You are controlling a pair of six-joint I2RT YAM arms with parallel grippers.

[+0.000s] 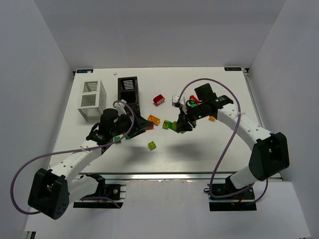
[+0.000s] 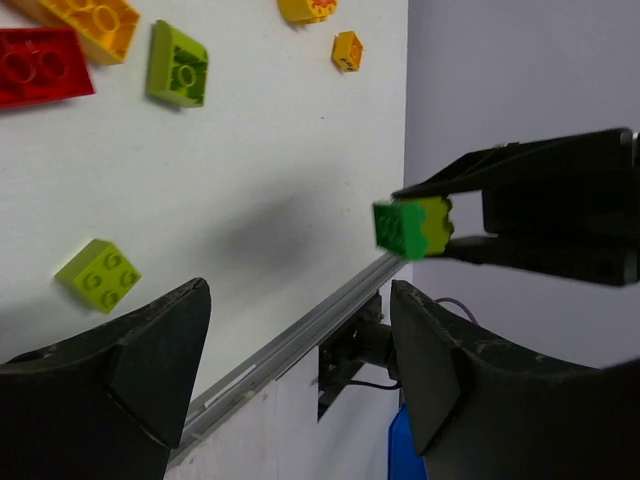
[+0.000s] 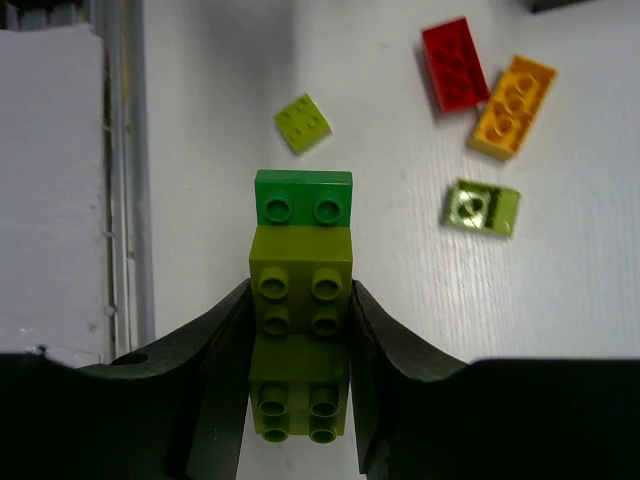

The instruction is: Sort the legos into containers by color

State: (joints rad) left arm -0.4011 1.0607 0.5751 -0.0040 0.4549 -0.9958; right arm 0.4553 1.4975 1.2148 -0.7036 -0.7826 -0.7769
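Observation:
My right gripper is shut on a stack of yellow-green bricks with a dark green brick at its tip, held above the table. The stack also shows in the left wrist view. My left gripper is open and empty, high over the table to the left of the stack. On the table lie a red brick, an orange-yellow brick, an overturned yellow-green brick and a small yellow-green brick. The white bin and black bin stand at the far left.
Another red brick lies mid-table at the back. A small orange piece lies under the right arm. A round yellow-orange piece is at the top edge of the left wrist view. The metal rail marks the near table edge.

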